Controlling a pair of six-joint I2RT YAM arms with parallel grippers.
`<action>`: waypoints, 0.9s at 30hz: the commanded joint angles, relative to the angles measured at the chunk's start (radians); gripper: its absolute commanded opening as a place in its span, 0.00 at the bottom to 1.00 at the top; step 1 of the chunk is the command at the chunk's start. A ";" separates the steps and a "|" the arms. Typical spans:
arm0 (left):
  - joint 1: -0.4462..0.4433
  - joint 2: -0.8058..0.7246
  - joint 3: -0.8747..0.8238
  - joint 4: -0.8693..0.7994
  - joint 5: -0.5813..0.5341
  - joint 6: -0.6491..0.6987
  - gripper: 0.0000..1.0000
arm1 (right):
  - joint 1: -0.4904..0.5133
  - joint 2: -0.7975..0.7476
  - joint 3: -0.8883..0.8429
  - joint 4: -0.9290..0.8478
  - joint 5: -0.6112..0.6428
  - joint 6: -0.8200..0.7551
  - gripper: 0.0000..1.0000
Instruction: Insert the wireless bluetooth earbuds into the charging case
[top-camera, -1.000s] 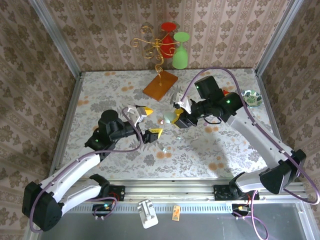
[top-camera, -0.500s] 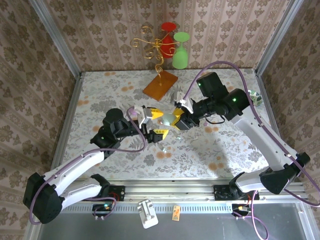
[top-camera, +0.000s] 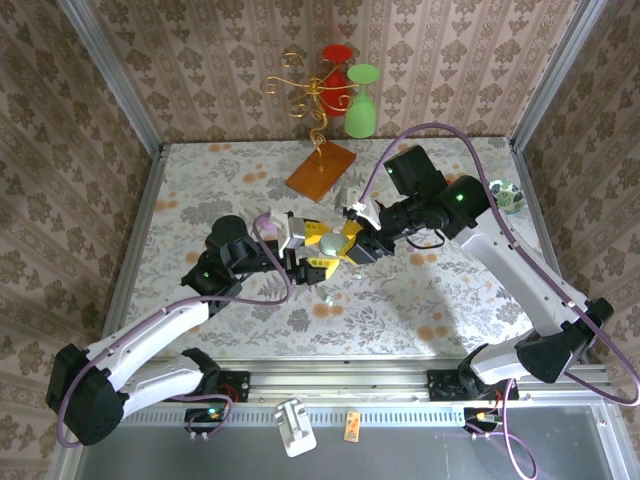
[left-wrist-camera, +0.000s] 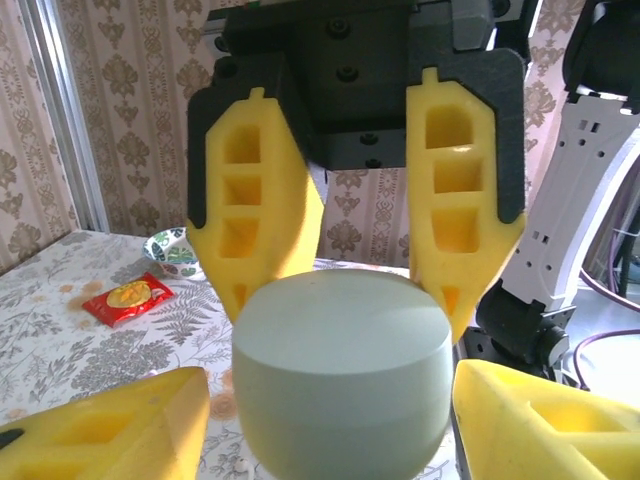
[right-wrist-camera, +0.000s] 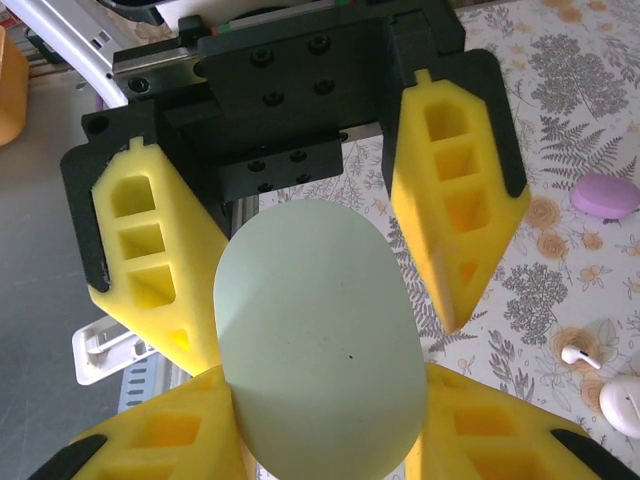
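The charging case (top-camera: 328, 241), a pale green pebble, hangs above the table's middle with my right gripper (top-camera: 350, 245) shut on it. In the right wrist view both of that gripper's yellow pads press the case (right-wrist-camera: 315, 340), with the right gripper (right-wrist-camera: 320, 425) at the bottom. My left gripper (top-camera: 311, 246) faces it from the left. Its jaws stand open on either side of the case (left-wrist-camera: 340, 370), with narrow gaps showing around the left gripper (left-wrist-camera: 330, 410). One white earbud (right-wrist-camera: 578, 354) lies on the table below.
A purple pebble case (right-wrist-camera: 605, 193) and a larger white pebble (right-wrist-camera: 625, 405) lie near the earbud. An orange base (top-camera: 322, 170) with a gold wire stand and two goblets (top-camera: 360, 100) sit at the back. A patterned bowl (top-camera: 505, 195) and a red packet (left-wrist-camera: 127, 297) lie at the right.
My left gripper has moved right up to the case and its jaws have narrowed around it. The right gripper has shifted slightly, still holding the case.
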 joint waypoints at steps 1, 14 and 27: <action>-0.008 0.004 0.038 0.023 0.039 -0.017 0.62 | 0.007 0.001 0.023 -0.037 0.006 -0.017 0.13; -0.015 0.013 0.046 0.029 0.059 -0.037 0.51 | 0.007 -0.002 0.003 -0.041 0.042 -0.050 0.13; -0.017 0.018 0.049 0.032 0.057 -0.031 0.31 | 0.006 -0.018 -0.020 0.018 0.012 -0.024 0.13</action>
